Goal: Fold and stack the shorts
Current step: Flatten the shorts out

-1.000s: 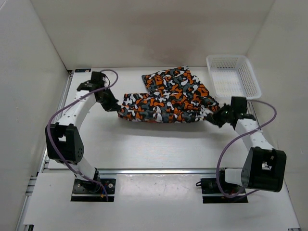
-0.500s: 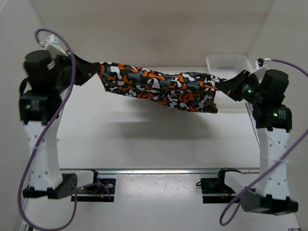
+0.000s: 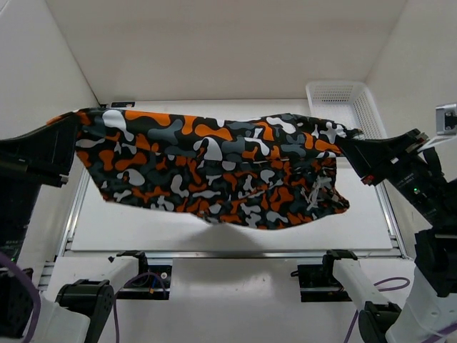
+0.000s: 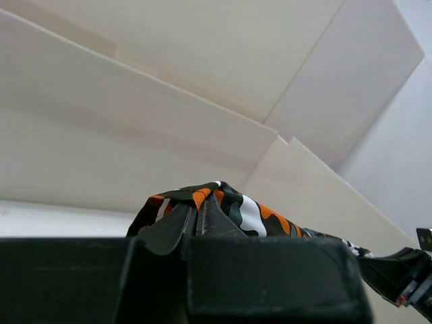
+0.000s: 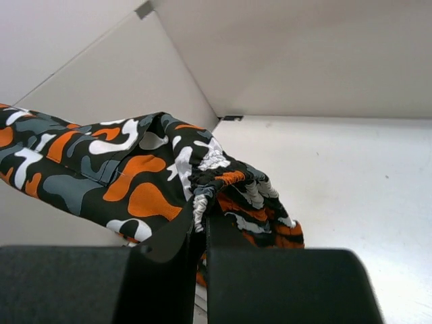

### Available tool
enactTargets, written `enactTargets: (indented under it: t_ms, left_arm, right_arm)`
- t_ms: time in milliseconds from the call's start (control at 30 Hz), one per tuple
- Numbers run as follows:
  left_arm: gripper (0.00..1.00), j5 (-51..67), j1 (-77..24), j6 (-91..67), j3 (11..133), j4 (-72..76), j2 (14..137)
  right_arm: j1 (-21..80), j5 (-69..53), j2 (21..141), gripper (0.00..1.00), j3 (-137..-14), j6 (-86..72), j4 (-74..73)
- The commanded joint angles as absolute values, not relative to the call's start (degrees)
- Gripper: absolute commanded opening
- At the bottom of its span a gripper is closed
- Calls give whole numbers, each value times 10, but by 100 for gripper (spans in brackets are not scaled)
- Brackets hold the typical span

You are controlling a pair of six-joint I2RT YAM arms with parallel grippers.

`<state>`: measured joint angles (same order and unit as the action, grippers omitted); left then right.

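**Shorts**: orange, black, grey and white blob print. Located in the air above the table, clear of it and spread wide between the two arms. The lower edge sags deepest toward the right, where a white drawstring hangs.

**Left gripper**: jaws closed on the shorts' upper left corner. In the wrist view, fabric is bunched between the fingers.

**Right gripper**: jaws closed on the upper right corner, at what looks like the gathered waistband, though the bunching makes this uncertain.

**Basket**: white mesh, at the table's far right corner, its near edge hidden behind the shorts.
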<state>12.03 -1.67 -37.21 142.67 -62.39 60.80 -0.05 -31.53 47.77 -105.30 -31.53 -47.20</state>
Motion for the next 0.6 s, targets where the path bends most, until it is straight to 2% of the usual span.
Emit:
enactTargets:
  t_ms: [0, 200, 367, 567]
  left_arm:
    - [10, -3, -12, -353, 1452, -618, 616]
    - [10, -48, -25, -336, 1432, -587, 632]
    - [10, -59, -25, -325, 1315, -567, 700]
    - [10, -59, -12, -312, 1246, -527, 826]
  right_arm:
    - [6, -287, 494, 1, -1081, -310, -501]
    - [6, -251, 526, 1, -1031, -316, -501]
    - [6, -238, 576, 1, -908, -316, -444]
    - [27, -232, 740, 1, -795, -316, -339]
